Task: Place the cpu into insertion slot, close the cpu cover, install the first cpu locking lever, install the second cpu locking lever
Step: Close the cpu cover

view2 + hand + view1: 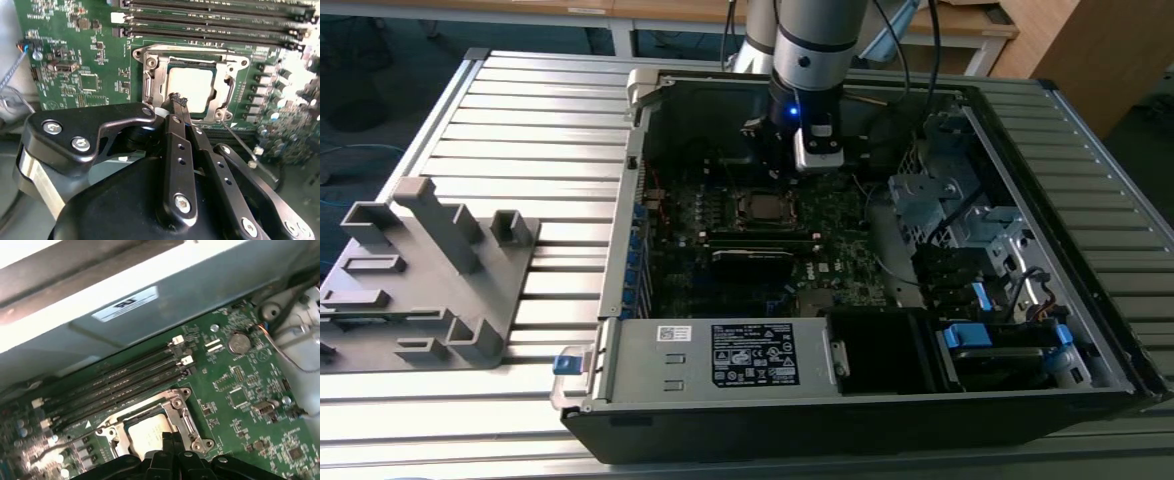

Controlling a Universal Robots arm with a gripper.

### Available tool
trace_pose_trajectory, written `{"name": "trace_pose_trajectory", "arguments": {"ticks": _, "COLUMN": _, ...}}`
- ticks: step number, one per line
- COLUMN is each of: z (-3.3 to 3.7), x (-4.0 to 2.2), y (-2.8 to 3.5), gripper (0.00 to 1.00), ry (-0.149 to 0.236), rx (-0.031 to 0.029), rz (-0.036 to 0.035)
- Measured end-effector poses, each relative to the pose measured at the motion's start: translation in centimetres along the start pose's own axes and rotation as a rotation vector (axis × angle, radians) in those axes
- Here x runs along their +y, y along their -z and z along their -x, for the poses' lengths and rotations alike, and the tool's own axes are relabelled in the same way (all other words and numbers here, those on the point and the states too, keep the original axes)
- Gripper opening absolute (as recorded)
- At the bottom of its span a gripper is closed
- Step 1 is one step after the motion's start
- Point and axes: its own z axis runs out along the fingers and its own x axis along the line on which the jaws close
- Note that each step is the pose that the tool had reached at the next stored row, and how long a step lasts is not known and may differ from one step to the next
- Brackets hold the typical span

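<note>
The cpu lies flat in the insertion slot on the green motherboard, its dull silver top showing. The cpu cover lies down around it as a silver frame with the chip in its window. A thin metal locking lever sticks out loose from the socket's corner, beside my fingers. My gripper hovers just over the socket's edge with its black fingers pressed together, holding nothing. In the first wrist view the gripper points at the cpu. In the exterior view the gripper hangs above the insertion slot.
Long black memory slots run beside the socket. The open computer case has metal walls all round, a drive cage and cables on the exterior view's right, and a power supply box in front. A grey fixture stands outside the case.
</note>
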Motion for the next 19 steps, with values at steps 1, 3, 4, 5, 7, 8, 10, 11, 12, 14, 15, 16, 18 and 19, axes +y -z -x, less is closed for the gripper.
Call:
{"name": "trace_pose_trajectory", "arguments": {"ticks": 1, "z": 0.0, "x": 0.0, "y": -0.04, "gripper": 0.11, "ry": 0.018, "rx": 0.0004, "rz": -0.0004}}
{"name": "trace_pose_trajectory", "arguments": {"ticks": 3, "z": 0.0, "x": 0.0, "y": -0.13, "gripper": 0.11, "ry": 0.055, "rx": 0.0011, "rz": -0.001}}
{"name": "trace_pose_trajectory", "arguments": {"ticks": 4, "z": 0.0, "x": 0.0, "y": -0.17, "gripper": 0.11, "ry": 0.073, "rx": 0.0014, "rz": -0.0013}}
{"name": "trace_pose_trajectory", "arguments": {"ticks": 5, "z": 0.0, "x": -0.01, "y": -0.22, "gripper": 0.11, "ry": 0.092, "rx": 0.0018, "rz": -0.0017}}
{"name": "trace_pose_trajectory", "arguments": {"ticks": 7, "z": 0.01, "x": -0.01, "y": -0.3, "gripper": 0.11, "ry": 0.127, "rx": 0.0025, "rz": -0.0024}}
{"name": "trace_pose_trajectory", "arguments": {"ticks": 8, "z": 0.01, "x": -0.01, "y": -0.35, "gripper": 0.11, "ry": 0.145, "rx": 0.0029, "rz": -0.0027}}
{"name": "trace_pose_trajectory", "arguments": {"ticks": 10, "z": 0.01, "x": -0.01, "y": -0.44, "gripper": 0.11, "ry": 0.182, "rx": 0.0036, "rz": -0.0034}}
{"name": "trace_pose_trajectory", "arguments": {"ticks": 11, "z": 0.01, "x": -0.01, "y": -0.49, "gripper": 0.11, "ry": 0.2, "rx": 0.0039, "rz": -0.0037}}
{"name": "trace_pose_trajectory", "arguments": {"ticks": 12, "z": 0.01, "x": -0.01, "y": -0.53, "gripper": 0.11, "ry": 0.218, "rx": 0.0043, "rz": -0.0041}}
{"name": "trace_pose_trajectory", "arguments": {"ticks": 14, "z": 0.01, "x": -0.01, "y": -0.62, "gripper": 0.11, "ry": 0.254, "rx": 0.005, "rz": -0.0047}}
{"name": "trace_pose_trajectory", "arguments": {"ticks": 15, "z": 0.01, "x": -0.01, "y": -0.66, "gripper": 0.11, "ry": 0.272, "rx": 0.0054, "rz": -0.0051}}
{"name": "trace_pose_trajectory", "arguments": {"ticks": 16, "z": 0.01, "x": -0.02, "y": -0.7, "gripper": 0.11, "ry": 0.292, "rx": 0.0058, "rz": -0.0055}}
{"name": "trace_pose_trajectory", "arguments": {"ticks": 18, "z": 0.02, "x": -0.01, "y": -0.78, "gripper": 0.11, "ry": 0.328, "rx": 0.0064, "rz": -0.0061}}
{"name": "trace_pose_trajectory", "arguments": {"ticks": 19, "z": 0.02, "x": -0.02, "y": -0.82, "gripper": 0.11, "ry": 0.346, "rx": 0.0068, "rz": -0.0066}}
